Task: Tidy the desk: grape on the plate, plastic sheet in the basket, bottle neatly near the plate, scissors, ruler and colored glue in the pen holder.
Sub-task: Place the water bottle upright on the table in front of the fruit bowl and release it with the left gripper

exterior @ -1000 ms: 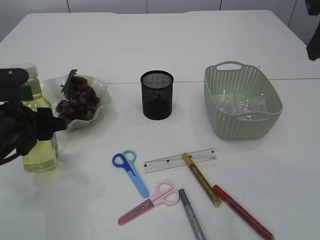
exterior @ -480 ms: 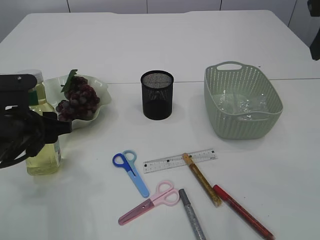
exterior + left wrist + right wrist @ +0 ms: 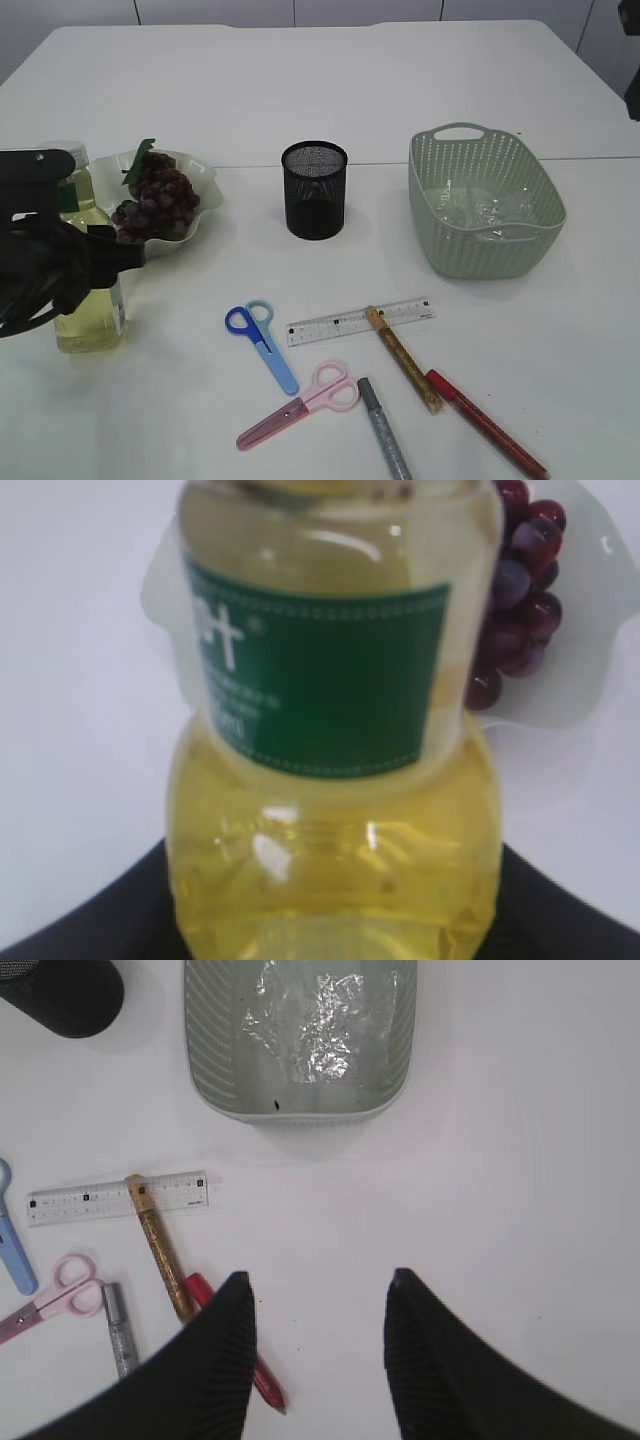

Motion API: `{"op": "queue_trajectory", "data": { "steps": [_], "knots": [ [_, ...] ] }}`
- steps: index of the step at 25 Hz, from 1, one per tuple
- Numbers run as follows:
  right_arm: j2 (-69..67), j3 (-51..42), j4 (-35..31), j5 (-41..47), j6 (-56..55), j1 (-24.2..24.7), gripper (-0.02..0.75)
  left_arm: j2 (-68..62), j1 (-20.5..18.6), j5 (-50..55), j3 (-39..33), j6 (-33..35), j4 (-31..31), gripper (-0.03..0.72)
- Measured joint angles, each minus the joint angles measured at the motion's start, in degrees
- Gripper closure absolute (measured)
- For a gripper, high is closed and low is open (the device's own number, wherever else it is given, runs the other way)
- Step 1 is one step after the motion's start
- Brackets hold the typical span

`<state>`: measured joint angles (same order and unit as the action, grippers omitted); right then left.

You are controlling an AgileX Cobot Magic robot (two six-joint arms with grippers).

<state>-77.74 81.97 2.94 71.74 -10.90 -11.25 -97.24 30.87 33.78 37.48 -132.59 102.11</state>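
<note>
My left gripper point(image 3: 100, 262) is shut on the upright bottle point(image 3: 88, 322) of yellow liquid with a green label point(image 3: 320, 680), just left of the plate point(image 3: 205, 185). The grape point(image 3: 155, 202) bunch lies on that plate. The plastic sheet point(image 3: 470, 210) lies crumpled inside the green basket point(image 3: 425, 200). On the table in front lie blue scissors point(image 3: 263, 347), pink scissors point(image 3: 300, 405), a ruler point(image 3: 360, 322) and gold point(image 3: 403, 360), red point(image 3: 485, 425) and silver point(image 3: 383, 432) colored glue sticks. My right gripper point(image 3: 320, 1280) hangs open and holds nothing, above the bare table near the red glue point(image 3: 262, 1382).
The black mesh pen holder point(image 3: 314, 190) stands in the middle, between plate and basket. In the right wrist view the basket point(image 3: 200, 1060) is straight ahead, with the ruler point(image 3: 115, 1197) and the gold glue point(image 3: 160, 1250) to the left.
The left gripper has carried the bottle slightly to the right, closer to the plate. The right gripper has stayed open.
</note>
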Motion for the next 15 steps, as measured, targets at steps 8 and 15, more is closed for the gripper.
{"op": "queue_trajectory", "data": {
  "steps": [8, 15],
  "knots": [
    [0.0, 0.0, 0.23, 0.0, 0.0, 0.0, 0.42, -0.59, 0.0, -0.04, 0.1, 0.0, 0.12, 0.266],
    [0.0, 0.0, 0.23, 0.0, 0.0, 0.0, 0.421, -2.85, 0.0, 1.17, 2.59, 0.0, 0.23, 0.266]
  ]
}}
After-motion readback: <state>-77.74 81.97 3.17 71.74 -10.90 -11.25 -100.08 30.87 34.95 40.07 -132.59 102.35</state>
